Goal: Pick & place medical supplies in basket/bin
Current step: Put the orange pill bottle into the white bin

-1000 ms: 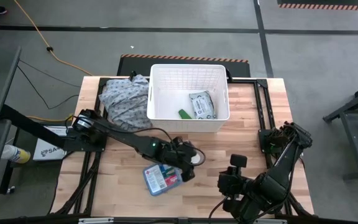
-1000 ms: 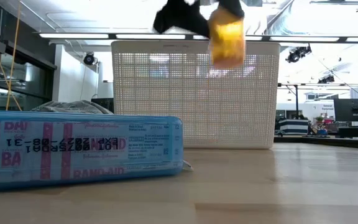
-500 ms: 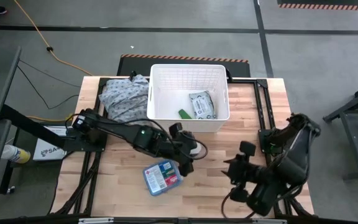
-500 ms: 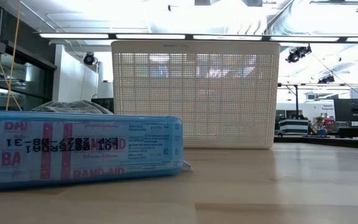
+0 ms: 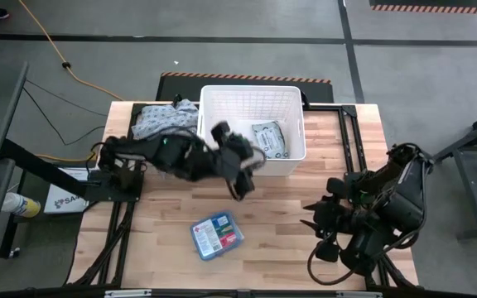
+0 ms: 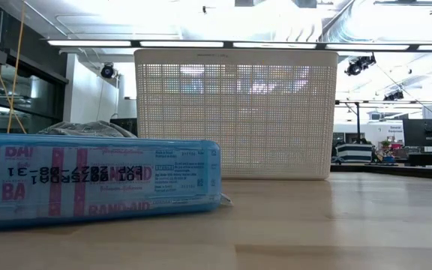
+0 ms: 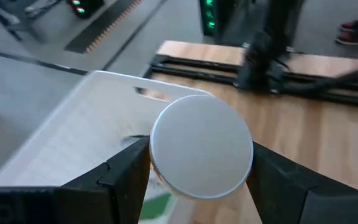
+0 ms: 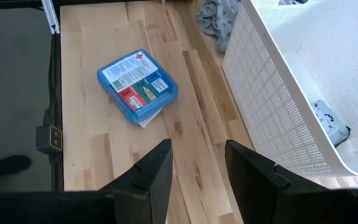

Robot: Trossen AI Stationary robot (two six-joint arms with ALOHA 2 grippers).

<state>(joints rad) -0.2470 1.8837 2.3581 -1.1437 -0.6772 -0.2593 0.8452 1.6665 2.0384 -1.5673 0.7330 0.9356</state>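
Our left gripper point(image 7: 197, 163) grips a white-capped bottle point(image 7: 201, 152) at the basket's point(image 5: 292, 161) six-o'clock rim. We should carry it well inside before letting go. The right gripper point(image 8: 194, 165) waits open at four o'clock; the box point(image 5: 216, 236) lies at six.

The blue box point(image 8: 138, 86) lies flat on the table point(image 8: 191, 149), label up, clear of the table's edges. The white basket point(image 8: 284, 106) stands apart from it, a grey-white packet point(image 8: 329, 122) inside. Patterned cloth point(image 8: 219, 15) touches the basket's wall. The right gripper point(image 8: 197, 163) hangs above bare wood, fingers point(image 8: 154, 177) parted.
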